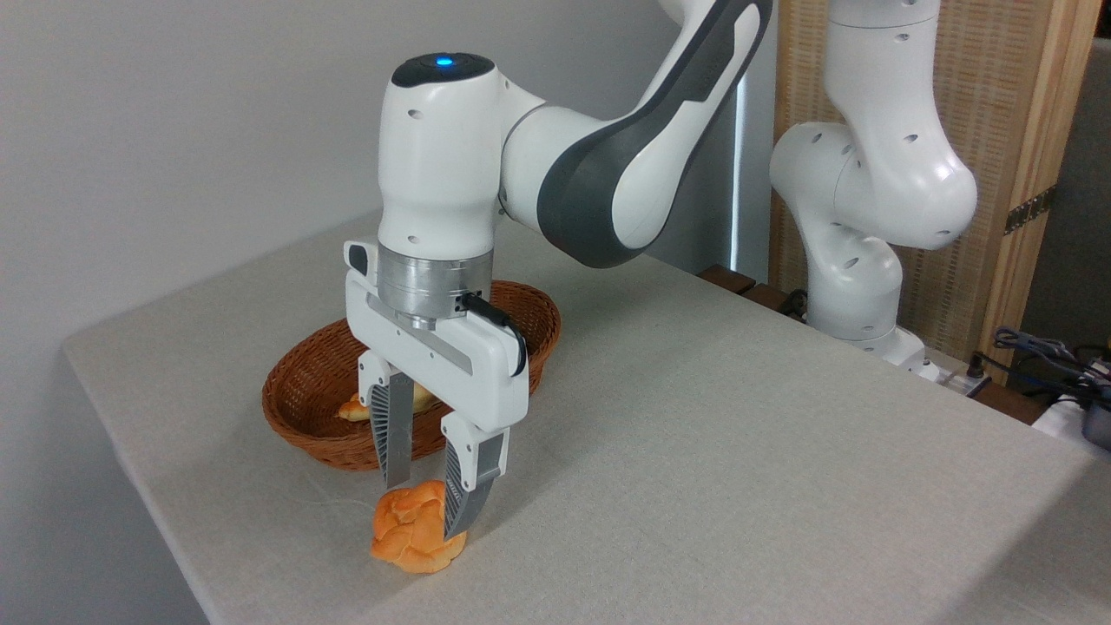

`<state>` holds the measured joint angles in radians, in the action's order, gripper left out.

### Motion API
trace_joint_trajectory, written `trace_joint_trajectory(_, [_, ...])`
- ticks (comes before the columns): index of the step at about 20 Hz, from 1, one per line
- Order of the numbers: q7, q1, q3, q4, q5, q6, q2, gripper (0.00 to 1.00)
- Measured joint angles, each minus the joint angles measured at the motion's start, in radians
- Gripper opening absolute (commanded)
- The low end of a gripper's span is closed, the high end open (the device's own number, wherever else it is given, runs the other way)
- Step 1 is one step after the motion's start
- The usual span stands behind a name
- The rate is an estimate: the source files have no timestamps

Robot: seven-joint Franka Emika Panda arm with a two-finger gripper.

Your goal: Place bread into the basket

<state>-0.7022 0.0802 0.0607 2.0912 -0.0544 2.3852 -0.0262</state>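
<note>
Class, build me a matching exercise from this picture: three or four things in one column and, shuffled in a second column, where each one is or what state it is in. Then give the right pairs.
Things
1. bread
2. basket
3. gripper
4. paler bread piece

Places or states
A. lying inside the wicker
B. on the cloth, between two fingers
C. behind the gripper, on the table
D. pointing down, a finger on each side of the roll

Pairs: 1-B, 2-C, 3-D, 4-A

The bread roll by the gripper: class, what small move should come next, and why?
Probably lower the open fingers further around the roll. The gripper straddles it with one finger on each side, the roll sits on the table, and the basket waits just behind.
</note>
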Motion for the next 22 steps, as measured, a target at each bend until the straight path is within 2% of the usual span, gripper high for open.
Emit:
trace_joint_trajectory(10, [0.000, 0.005, -0.010, 0.020, 0.000, 0.051, -0.027, 0.99])
trace_joint_trajectory(11, [0.000, 0.005, -0.014, 0.021, 0.000, 0.055, -0.029, 0.91])
trace_joint_trajectory(12, [0.000, 0.005, -0.016, 0.024, 0.000, 0.060, -0.032, 0.79])
trace_joint_trajectory(15, [0.000, 0.005, -0.023, 0.038, 0.000, 0.092, -0.038, 0.35])
trace_joint_trajectory(22, [-0.021, 0.005, -0.027, 0.044, 0.000, 0.099, -0.038, 0.29])
